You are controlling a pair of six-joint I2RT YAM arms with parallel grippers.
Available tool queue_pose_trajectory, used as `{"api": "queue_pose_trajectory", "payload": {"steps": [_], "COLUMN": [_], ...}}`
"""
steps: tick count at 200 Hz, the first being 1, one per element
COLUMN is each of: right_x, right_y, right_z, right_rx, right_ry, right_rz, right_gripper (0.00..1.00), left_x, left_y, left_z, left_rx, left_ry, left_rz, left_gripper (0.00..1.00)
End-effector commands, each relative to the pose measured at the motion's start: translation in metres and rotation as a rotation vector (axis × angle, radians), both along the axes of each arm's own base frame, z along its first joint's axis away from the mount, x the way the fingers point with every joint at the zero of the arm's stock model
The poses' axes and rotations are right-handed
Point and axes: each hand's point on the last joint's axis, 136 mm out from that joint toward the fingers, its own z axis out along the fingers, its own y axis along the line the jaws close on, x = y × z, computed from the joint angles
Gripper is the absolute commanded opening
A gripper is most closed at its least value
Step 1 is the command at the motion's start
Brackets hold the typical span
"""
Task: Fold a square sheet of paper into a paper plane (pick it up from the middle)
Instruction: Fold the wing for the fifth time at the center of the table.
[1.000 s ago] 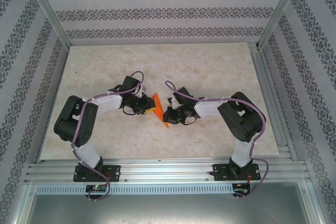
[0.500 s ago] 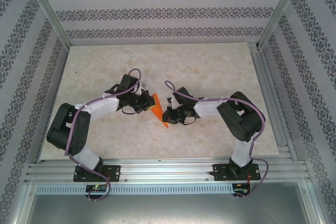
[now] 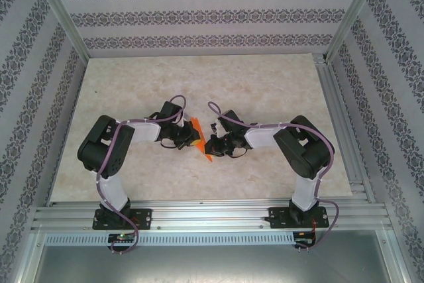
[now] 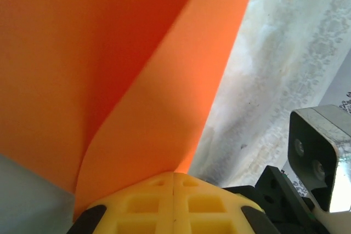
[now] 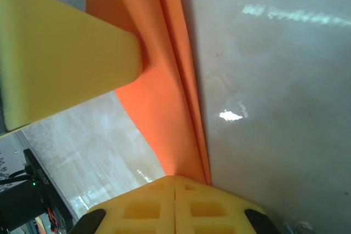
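— Where was the paper, and what held it?
— The square sheet of paper sat folded at mid-frame between your arms; your left gripper was pinched tight on one edge; your right gripper was clamped on the layered fold.
— How would it handle?
— Light, limp and easily torn, I judged; you'd do best to grip beside the crease, gently.

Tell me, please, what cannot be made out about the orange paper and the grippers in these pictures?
Top view: the orange paper is small, and the left gripper and right gripper cover its middle, so its outline is unclear.
Left wrist view: the paper runs off the top and left edges; folds cannot be counted.
Right wrist view: a yellow block covers part of the paper; the top edge cuts it off.
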Motion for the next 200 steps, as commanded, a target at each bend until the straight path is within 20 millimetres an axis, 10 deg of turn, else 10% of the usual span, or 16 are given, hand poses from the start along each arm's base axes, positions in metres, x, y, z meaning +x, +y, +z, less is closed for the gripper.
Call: {"api": "queue_pose_trajectory", "payload": {"steps": [1, 110, 200], "right_x": [-0.019, 0.029, 0.052], "right_y": [-0.02, -0.005, 0.003], "right_z": [-0.04, 0.027, 0.006], "right_rx": [-0.141, 0.035, -0.042], "right_ry": [0.071, -0.055, -0.034], "right_rz": [-0.019, -0.087, -0.056], "right_gripper": [0.06, 0.07, 0.07], "left_x": [0.003, -0.001, 0.0], "left_y": [0.002, 0.007, 0.005], "left_z": [-0.008, -0.032, -0.031], "left_rx": [0.054, 0.116, 0.11], "left_ry": [-0.033, -0.026, -0.027], "left_rz": [-0.018, -0.077, -0.094], "left_gripper": [0.08, 0.05, 0.05]}}
